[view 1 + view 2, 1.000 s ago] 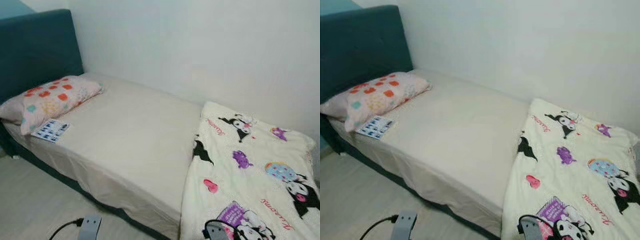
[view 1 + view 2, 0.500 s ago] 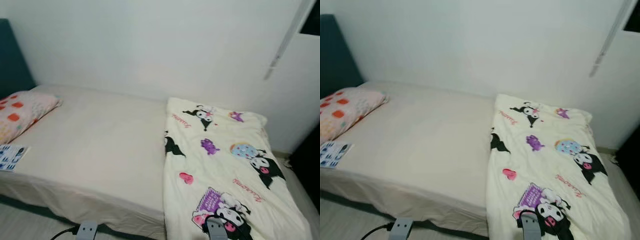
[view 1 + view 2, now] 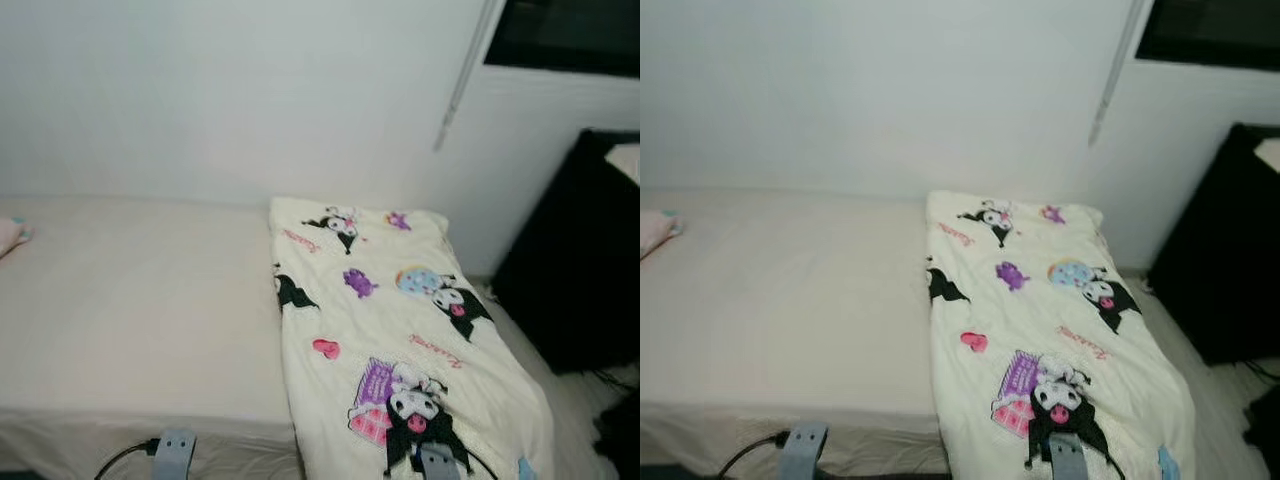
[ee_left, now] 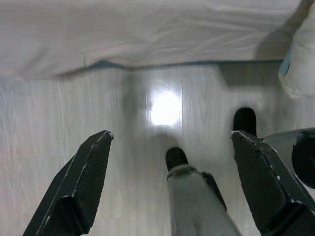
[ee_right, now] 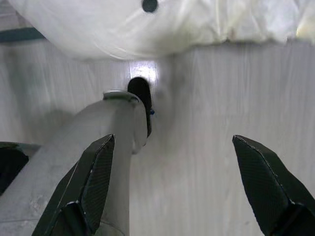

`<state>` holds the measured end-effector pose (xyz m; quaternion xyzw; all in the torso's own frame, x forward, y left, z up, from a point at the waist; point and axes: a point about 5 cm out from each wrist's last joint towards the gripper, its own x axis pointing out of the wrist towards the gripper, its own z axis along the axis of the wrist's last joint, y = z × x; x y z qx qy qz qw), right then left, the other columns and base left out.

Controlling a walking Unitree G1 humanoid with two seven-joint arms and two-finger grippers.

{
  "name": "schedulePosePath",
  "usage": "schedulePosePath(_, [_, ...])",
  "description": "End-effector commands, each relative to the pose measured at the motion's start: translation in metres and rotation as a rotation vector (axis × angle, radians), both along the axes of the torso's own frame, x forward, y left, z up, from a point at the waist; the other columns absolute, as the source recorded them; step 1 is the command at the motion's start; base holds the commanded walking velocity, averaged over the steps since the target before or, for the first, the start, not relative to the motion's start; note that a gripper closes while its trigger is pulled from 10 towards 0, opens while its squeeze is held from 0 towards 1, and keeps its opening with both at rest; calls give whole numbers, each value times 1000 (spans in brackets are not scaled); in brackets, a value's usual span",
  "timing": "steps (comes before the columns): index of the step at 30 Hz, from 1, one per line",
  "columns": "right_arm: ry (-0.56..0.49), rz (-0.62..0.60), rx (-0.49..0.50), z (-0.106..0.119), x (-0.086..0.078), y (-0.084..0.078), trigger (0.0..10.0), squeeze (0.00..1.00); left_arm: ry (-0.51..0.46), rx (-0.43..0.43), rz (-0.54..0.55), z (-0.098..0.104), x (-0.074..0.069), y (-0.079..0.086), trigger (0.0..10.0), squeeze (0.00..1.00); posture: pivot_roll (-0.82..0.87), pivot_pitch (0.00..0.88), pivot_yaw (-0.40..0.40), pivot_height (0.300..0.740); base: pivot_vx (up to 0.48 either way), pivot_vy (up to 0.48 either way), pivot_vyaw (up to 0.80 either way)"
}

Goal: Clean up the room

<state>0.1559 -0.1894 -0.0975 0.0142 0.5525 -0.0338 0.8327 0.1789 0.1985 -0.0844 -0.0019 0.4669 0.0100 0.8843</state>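
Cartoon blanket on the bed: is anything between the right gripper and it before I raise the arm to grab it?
Nothing visible blocks it. The right gripper hangs open over bare floor by the bedside, and the cartoon blanket drapes over the bed's edge just ahead. The robot's own leg stands beside the gripper, not between.

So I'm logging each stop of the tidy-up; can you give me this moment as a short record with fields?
place: bedside, facing the wall
bed: bare cream sheet
blanket: cartoon print, spread over the bed's right part, hanging over the near edge
pillow: corner at far left
cabinet: dark, right of the bed
left tool: open, above the floor
right tool: open, above the floor
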Motion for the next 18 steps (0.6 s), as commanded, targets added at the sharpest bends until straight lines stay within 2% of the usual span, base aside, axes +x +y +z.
schedulePosePath(1, [-2, -16, -5, 1, 1, -4, 10000, 0, -46, -20, 30, 5, 10, 0, 10000, 0, 53, 0, -48, 740, 0, 0, -638])
schedulePosePath(6, [-7, -15, -14, 2, 3, -6, 10000, 0, -131, -96, 55, 15, 29, -4, 10000, 0, 53, 0, -51, 740, 0, 0, -631])
schedulePosePath(9, [-7, -15, -15, 2, 3, -6, 10000, 0, -140, -104, 56, 17, 31, -5, 10000, 0, 52, 0, -51, 740, 0, 0, -623])
schedulePosePath(12, [-15, -28, -17, 2, 4, -7, 10000, 0, -210, -213, 55, 26, 46, -17, 10000, 0, 49, 0, -48, 740, 0, 0, -612])
schedulePosePath(13, [-15, -28, -17, 2, 4, -7, 10000, 0, -210, -213, 55, 26, 46, -17, 10000, 0, 49, 0, -48, 740, 0, 0, -606])
schedulePosePath(14, [-15, -29, -20, 3, 4, -7, 10000, 0, -231, -256, 42, 28, 51, -22, 10000, 0, 48, 0, -47, 740, 0, 0, -619])
schedulePosePath(18, [-18, -34, -19, 3, 5, -8, 10000, 0, -239, -288, 20, 30, 52, -27, 10000, 0, 46, 0, -46, 740, 0, 0, -616])
